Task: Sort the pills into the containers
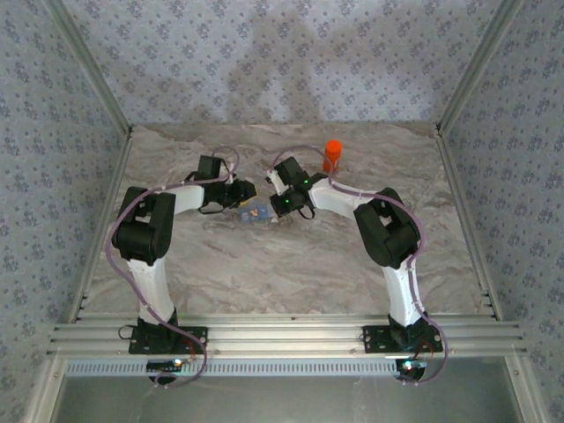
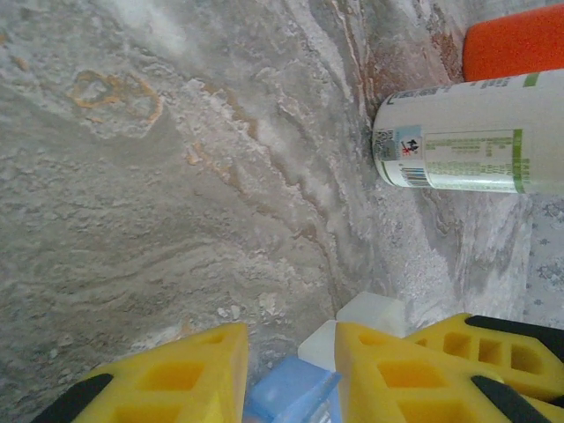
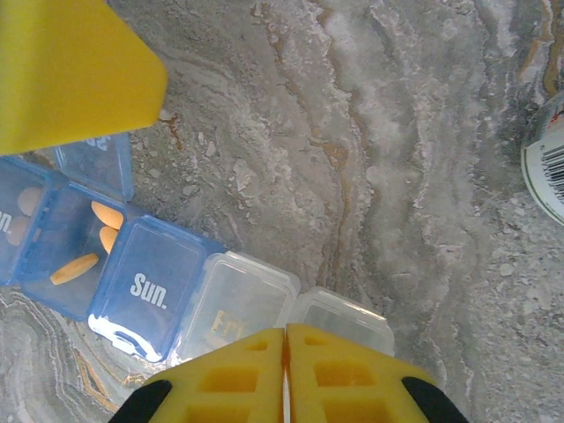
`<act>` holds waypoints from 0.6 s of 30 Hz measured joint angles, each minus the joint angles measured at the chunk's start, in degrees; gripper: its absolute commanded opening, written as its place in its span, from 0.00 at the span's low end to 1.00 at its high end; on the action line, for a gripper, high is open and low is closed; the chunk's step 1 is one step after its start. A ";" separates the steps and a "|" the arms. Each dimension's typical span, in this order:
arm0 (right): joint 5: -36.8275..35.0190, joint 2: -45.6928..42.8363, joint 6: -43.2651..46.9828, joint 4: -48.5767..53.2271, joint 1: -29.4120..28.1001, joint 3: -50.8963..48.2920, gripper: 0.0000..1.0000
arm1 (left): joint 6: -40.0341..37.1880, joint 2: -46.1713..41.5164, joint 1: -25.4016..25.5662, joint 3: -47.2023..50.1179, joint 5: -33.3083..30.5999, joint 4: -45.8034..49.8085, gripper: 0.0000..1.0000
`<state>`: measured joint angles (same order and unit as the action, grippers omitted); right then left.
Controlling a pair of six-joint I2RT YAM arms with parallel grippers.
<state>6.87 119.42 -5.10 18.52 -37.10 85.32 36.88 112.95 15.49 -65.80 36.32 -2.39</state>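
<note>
The near half of the counter [image 1: 291, 273] lies open, and so do its left and right margins. At the centre the left gripper [image 2: 291, 339] and right gripper [image 3: 284, 330] crowd the pill box [image 3: 150, 282], with barely a gap between them. Farther back stands an orange bottle [image 1: 332, 157], with a white bottle [image 2: 467, 132] just beside it.

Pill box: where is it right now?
Mid-table in the top view, the pill box lies between the left pincer and the right pincer, left of the orange bottle and nearer the arm bases.
</note>
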 measured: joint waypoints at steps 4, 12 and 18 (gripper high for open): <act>-0.02 0.00 -0.02 0.00 0.17 0.00 0.11 | -0.50 -0.55 0.28 0.85 0.37 -0.70 0.31; -0.04 0.00 0.00 -0.02 0.24 0.00 0.11 | -1.95 -4.02 1.46 2.71 0.57 -0.42 0.31; -0.04 0.00 0.00 -0.07 0.26 -0.02 0.11 | -2.56 -5.31 2.36 2.75 0.50 0.24 0.31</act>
<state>6.83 119.42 -5.10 18.46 -36.84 85.30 34.33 107.63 17.85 -63.05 36.82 -2.15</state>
